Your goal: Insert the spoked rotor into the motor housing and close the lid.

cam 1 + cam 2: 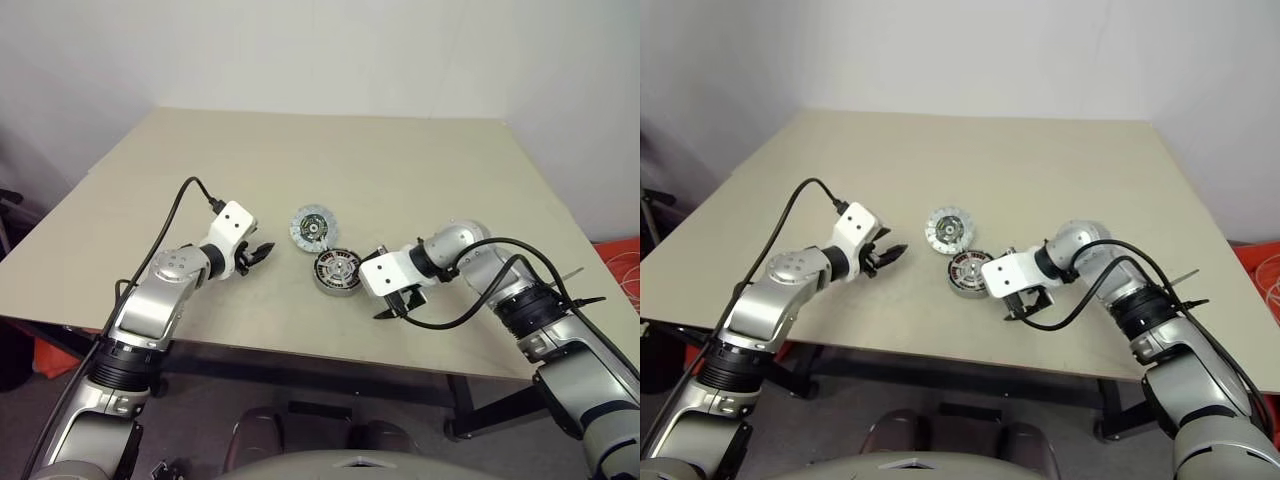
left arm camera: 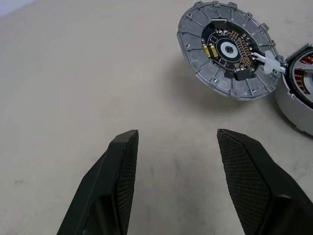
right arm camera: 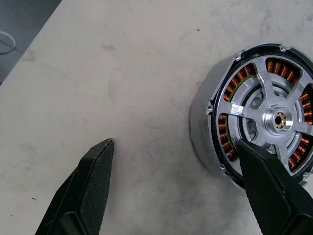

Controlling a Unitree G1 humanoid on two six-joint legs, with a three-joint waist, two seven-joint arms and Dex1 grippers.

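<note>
- We see the spoked rotor (image 3: pixel 274 120) already seated in the motor housing (image 1: pixel 337 272), its spokes lying over the copper windings, so insertion looks done.
- Our right end effector (image 3: pixel 173 169) is spread wide and holds nothing, one finger over the housing's rim.
- The lid (image 2: pixel 229 50) lies on the worktop (image 1: pixel 420 170) just beside the housing.
- Our left end effector (image 2: pixel 178 156) is part open, empty, aimed toward the lid, likely to fetch it.

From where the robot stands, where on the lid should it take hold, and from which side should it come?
Grip the lid across its ribbed outer rim, not the dark circuit centre. It looks propped at a tilt, its far edge by the motor housing, so the edge facing the left tool is free. That open tool points at it across bare table, so probably come from the robot's left.
</note>
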